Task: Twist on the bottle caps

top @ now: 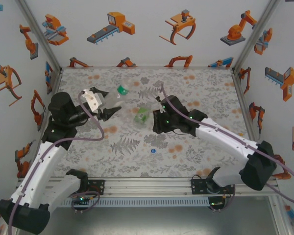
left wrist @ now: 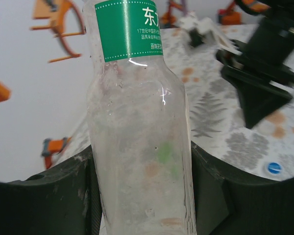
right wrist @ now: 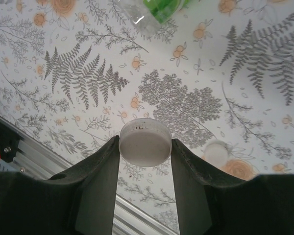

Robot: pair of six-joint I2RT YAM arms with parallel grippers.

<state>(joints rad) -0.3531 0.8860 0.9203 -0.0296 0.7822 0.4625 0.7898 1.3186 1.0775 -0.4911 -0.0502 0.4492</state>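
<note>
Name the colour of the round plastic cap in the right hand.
White; the round plastic cap shows best from the right wrist.

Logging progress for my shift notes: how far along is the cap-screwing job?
Done: no cap visibly screwed on yet. In hand: left gripper clamps the green-labelled bottle; right gripper holds a white cap. Left: join those, then the blue cap and green bottle on the mat.

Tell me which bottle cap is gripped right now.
The white cap, pinched in the right gripper; the blue cap lies loose on the mat, in no gripper.
</note>
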